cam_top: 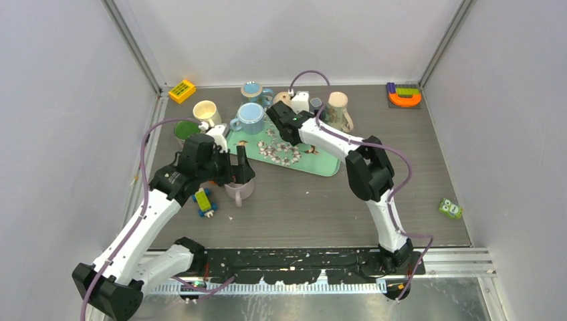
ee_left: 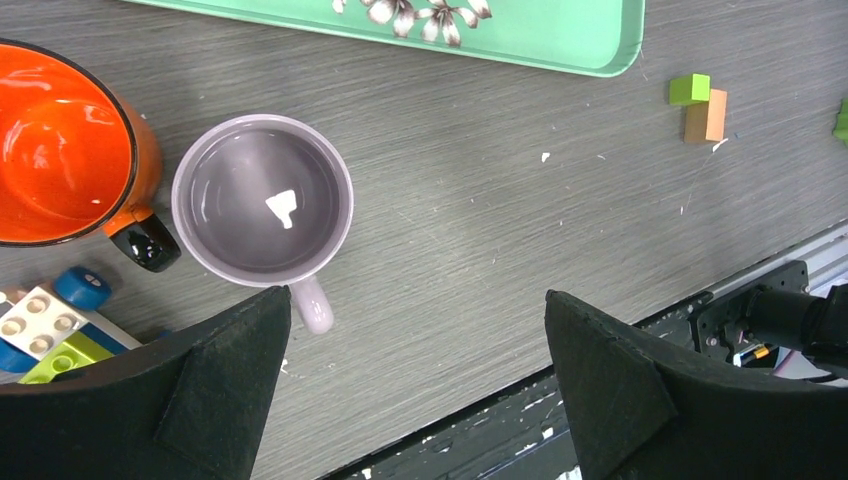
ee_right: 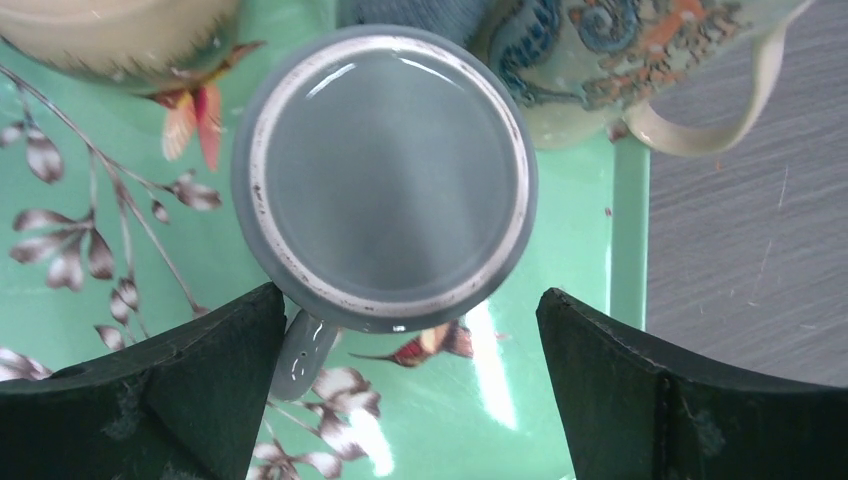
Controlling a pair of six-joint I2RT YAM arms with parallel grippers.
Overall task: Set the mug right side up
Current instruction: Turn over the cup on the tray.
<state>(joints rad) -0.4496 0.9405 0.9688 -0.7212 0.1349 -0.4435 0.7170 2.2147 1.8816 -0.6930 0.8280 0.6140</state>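
A grey mug (ee_right: 385, 175) stands upside down on the green flowered tray (ee_right: 570, 400), its flat base with a pale ring facing up and its handle (ee_right: 300, 355) by my left fingertip. My right gripper (ee_right: 410, 390) is open just above it, jaws wide, with the mug toward the upper part of the gap. In the top view the right gripper (cam_top: 286, 122) hovers over the tray's far end (cam_top: 314, 164). My left gripper (ee_left: 415, 380) is open and empty above an upright lilac mug (ee_left: 262, 200), which also shows in the top view (cam_top: 239, 192).
A cream mug (ee_right: 120, 35) and a patterned mug (ee_right: 620, 70) crowd the grey mug. An orange mug (ee_left: 60, 150) and toy bricks (ee_left: 50, 320) sit left of the lilac mug. Blue mugs (cam_top: 251, 119), a cream cup (cam_top: 206, 112) and a green cup (cam_top: 187, 130) stand behind.
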